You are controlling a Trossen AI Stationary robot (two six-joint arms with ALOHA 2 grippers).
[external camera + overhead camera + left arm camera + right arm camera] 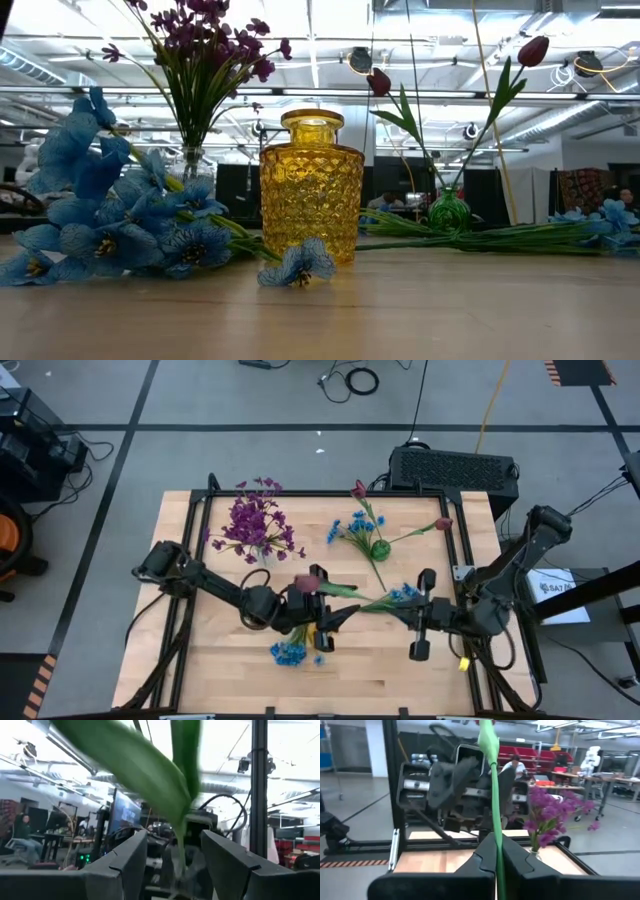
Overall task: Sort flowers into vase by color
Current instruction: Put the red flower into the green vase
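Observation:
A dark red tulip (305, 582) on a long green stem (362, 598) hangs above the table's middle. My right gripper (495, 837) is shut on that stem, and in the high view it (402, 608) stands right of centre. My left gripper (175, 845) is open. Its fingers stand on either side of the stem below a broad leaf (145, 765), near the blossom end (335, 615). The yellow glass vase (311, 185) stands under the left arm. Blue flowers (120, 225) lie beside the vase. Purple flowers (258, 528) stand in a clear vase. My right gripper pinches the tulip's thin green stem (496, 827) between its two fingers, at the end away from the blossom. The fingers come in level from the table's right, and the stem runs on from them toward the left gripper. The flower is lifted clear of the table.
A small green vase (380, 548) at the back right holds two red tulips (358, 490), and blue sprigs (350, 525) lie beside it. More blue flowers (402, 594) lie on the table near my right gripper. Bare wood shows along the near edge (380, 680).

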